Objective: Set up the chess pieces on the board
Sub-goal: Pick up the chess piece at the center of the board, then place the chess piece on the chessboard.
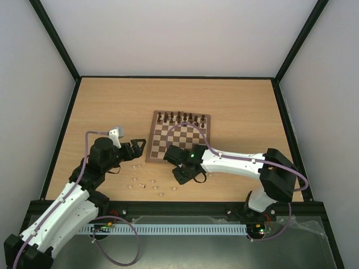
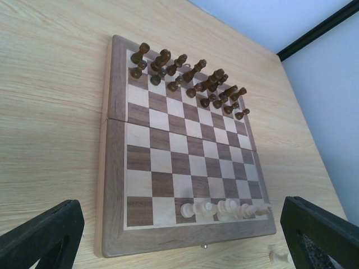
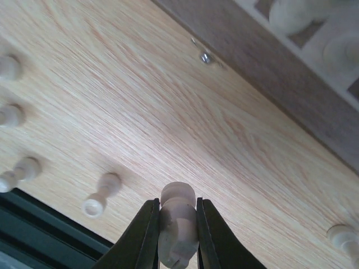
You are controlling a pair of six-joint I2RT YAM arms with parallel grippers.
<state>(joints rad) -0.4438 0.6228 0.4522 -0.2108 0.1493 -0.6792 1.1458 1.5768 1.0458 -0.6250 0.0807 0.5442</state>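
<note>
Board: the board (image 2: 168, 162) lies flat on the tabletop (image 1: 241, 106), ahead of both arms.
Far side: dark pieces (image 2: 190, 78) stand in the two far rows, apparently complete.
Placed: a handful of pale pieces (image 2: 224, 210) stand in the nearest row, toward its right corner.
Unplaced: loose pale pieces (image 1: 147, 183) lie scattered off the board by the tabletop's near edge.
Right tool (image 3: 176, 204): clamped on one pale piece (image 3: 177, 193), off the board, near its front border.
Left tool (image 1: 134, 148): fingers wide apart, holding nothing, beside the board's left edge.
Progress: judged under halfway for the pale side.
Room: the middle rows are bare and the near row is part vacant; loose pieces sit close to the front rail.
</note>
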